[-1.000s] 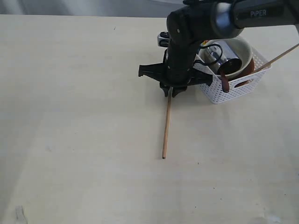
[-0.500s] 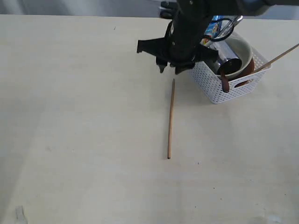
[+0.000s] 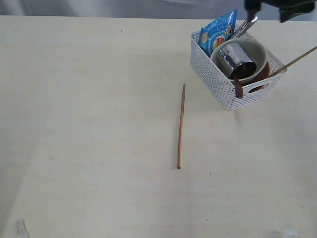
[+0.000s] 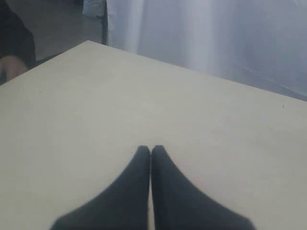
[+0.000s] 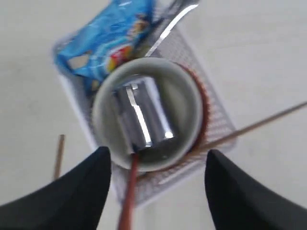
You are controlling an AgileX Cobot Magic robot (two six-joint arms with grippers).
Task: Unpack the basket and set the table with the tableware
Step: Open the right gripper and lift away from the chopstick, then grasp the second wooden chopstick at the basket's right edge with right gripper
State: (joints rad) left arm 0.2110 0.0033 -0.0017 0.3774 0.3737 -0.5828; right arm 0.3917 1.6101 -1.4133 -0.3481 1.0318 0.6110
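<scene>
**One Hand Shut, One Hand Wide**

The left gripper (image 4: 151, 149) has its two black fingers (image 4: 136, 187) pressed tight together, tip to tip, with nothing between them. The right gripper (image 5: 158, 152) has its two dark fingers (image 5: 84, 191) spread far apart and grips nothing. In the exterior view only a small dark bit of the right arm (image 3: 297, 7) shows, at the top right edge.

Saw the left gripper (image 4: 150, 149) over the pale table (image 4: 86, 100), its two dark fingers (image 4: 128, 201) pressed flat together tip to tip, with a white curtain (image 4: 206, 33) hanging beyond the table's far edge and grey floor (image 4: 53, 24) past the table's corner.
</scene>
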